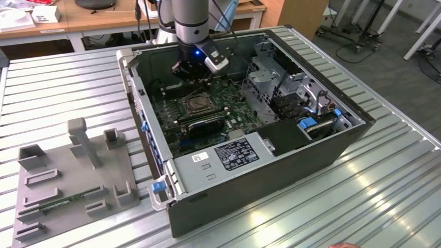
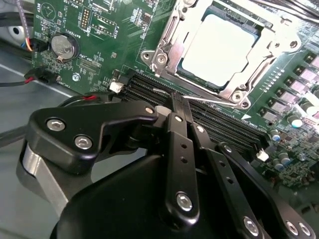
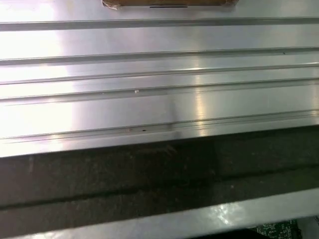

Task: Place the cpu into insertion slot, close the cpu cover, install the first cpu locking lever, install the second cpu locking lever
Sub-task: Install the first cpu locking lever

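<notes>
Ribbed silver metal table (image 1: 386,206), open black computer case (image 1: 276,188) lying on it, grey fixture tray (image 1: 76,175) beside it.

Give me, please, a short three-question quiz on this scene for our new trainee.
1. True or false: the cpu cover lies closed over the cpu.
2. The tool is nearest to: A the memory slots; B a keyboard; C a screwdriver.
3. Name the round silver part on the green motherboard.
Key: 1 true; 2 A; 3 coin cell battery.
</notes>
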